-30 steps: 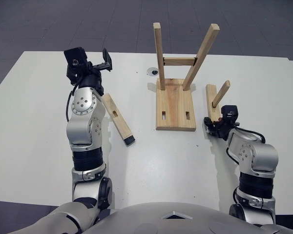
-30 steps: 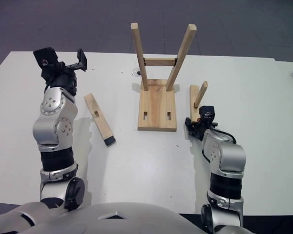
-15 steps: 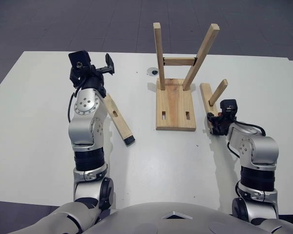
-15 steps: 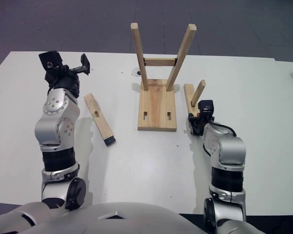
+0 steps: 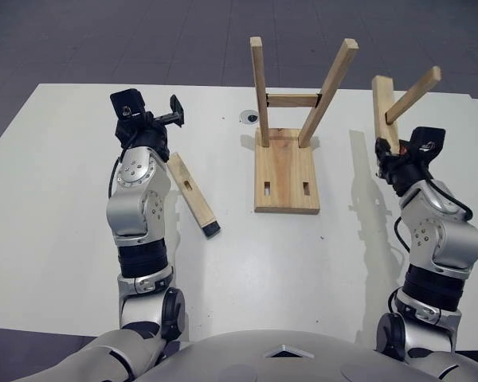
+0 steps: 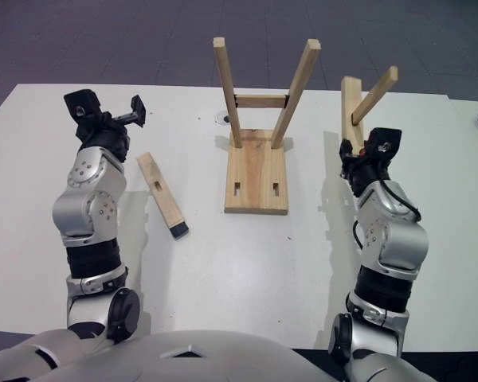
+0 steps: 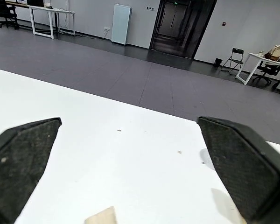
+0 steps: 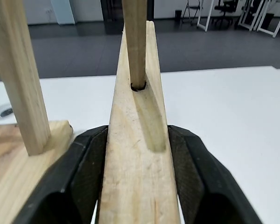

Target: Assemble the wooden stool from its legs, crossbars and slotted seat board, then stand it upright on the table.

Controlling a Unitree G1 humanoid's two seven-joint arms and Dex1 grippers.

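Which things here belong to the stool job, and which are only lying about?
Job: seat board with two fitted legs and a crossbar; leg with crossbar, held in the right tool; loose leg lying flat.
Lying about: small round object behind the seat board.

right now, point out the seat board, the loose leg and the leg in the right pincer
seat board [image 5: 286, 171], left eye view, bare middle of the board
loose leg [image 5: 193, 193], left eye view, middle of its length
held leg [image 5: 381, 107], left eye view, its upper half
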